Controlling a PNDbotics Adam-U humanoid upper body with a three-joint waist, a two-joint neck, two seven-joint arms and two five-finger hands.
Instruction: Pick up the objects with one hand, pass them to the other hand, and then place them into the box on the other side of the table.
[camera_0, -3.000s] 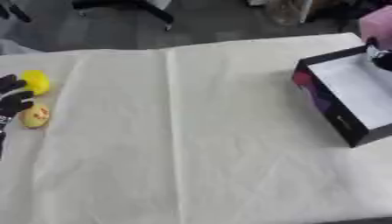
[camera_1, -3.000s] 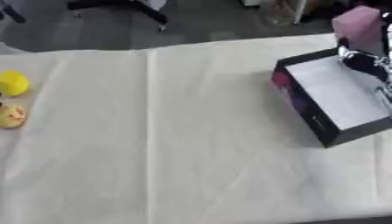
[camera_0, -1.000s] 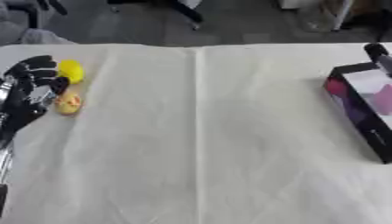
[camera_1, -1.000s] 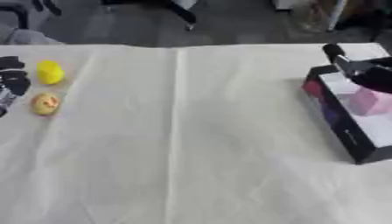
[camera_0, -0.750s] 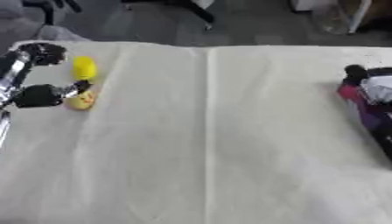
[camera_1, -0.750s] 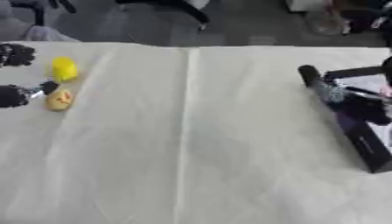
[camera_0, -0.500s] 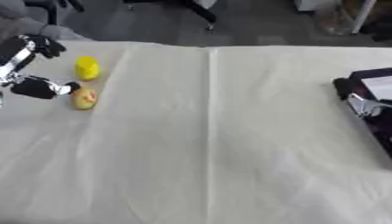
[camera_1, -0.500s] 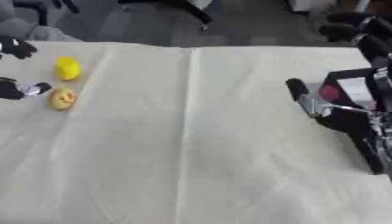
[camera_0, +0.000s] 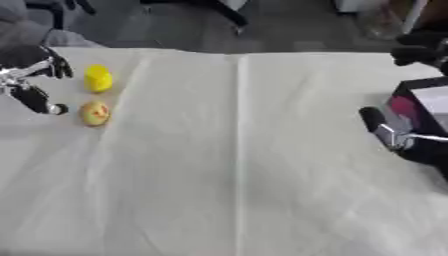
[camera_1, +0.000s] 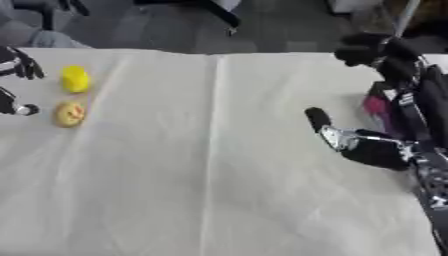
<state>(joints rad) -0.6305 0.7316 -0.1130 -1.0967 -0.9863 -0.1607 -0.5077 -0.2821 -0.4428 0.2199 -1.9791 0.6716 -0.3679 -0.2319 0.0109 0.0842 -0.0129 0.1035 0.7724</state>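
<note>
Reaching for two small objects at the table's left edge.
The left hand (camera_0: 31, 75) is spread open and empty just beside the yellow block (camera_0: 97, 78) and the round yellowish object (camera_0: 94, 113); either could be knocked away by the thumb. The right hand (camera_1: 385, 145) is unclenched, empty, beside the black box (camera_0: 420, 105).
</note>
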